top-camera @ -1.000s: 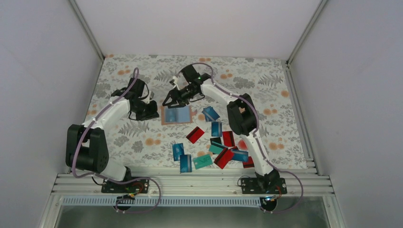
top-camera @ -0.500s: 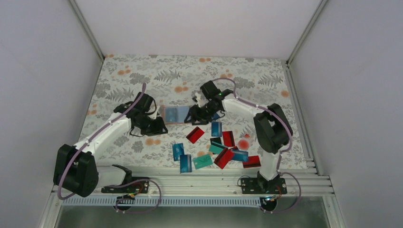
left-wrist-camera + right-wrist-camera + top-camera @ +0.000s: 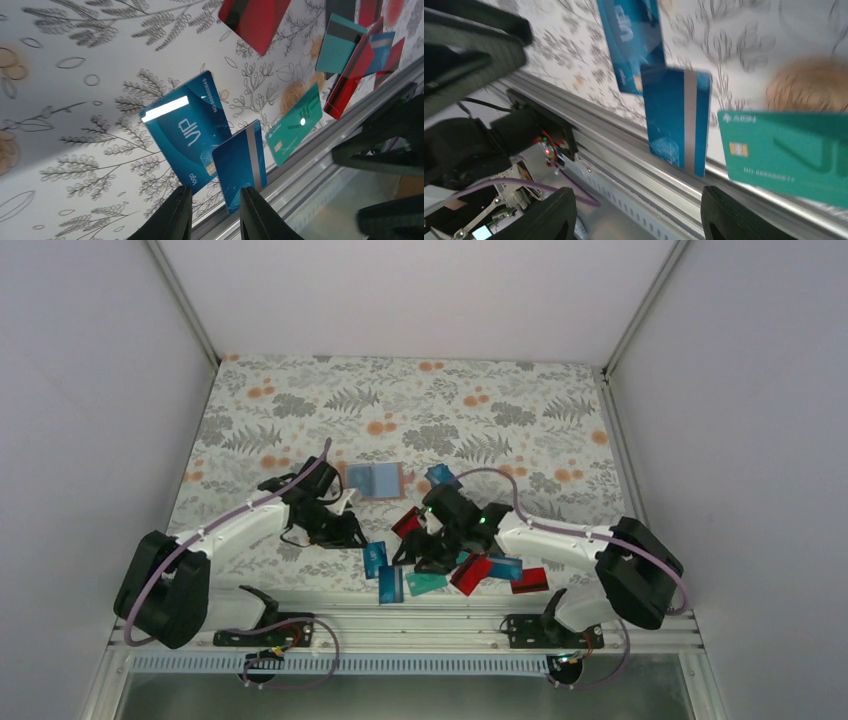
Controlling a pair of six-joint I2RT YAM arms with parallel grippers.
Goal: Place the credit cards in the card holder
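Note:
The tan card holder (image 3: 400, 472) lies behind both arms with a blue card (image 3: 372, 480) on it. Several credit cards are scattered near the table's front edge: a blue VIP card (image 3: 185, 135), a blue striped card (image 3: 240, 165), a green card (image 3: 295, 125) and red cards (image 3: 470, 573). My left gripper (image 3: 212, 207) hovers just above the two blue cards, its jaws slightly open with nothing between them. My right gripper (image 3: 639, 215) is wide open and empty above the table near the front rail. The striped card (image 3: 679, 120) and the green card (image 3: 784, 155) lie just ahead of it.
A metal rail (image 3: 400, 625) runs along the near table edge, just past the cards. More blue and red cards (image 3: 505, 567) overlap at the right of the pile. One blue card (image 3: 441, 476) lies next to the holder. The two grippers are close together.
Both arms have come from beside the card holder to the cards at the front edge. The left gripper went from shut to slightly open, and the right opened wider.

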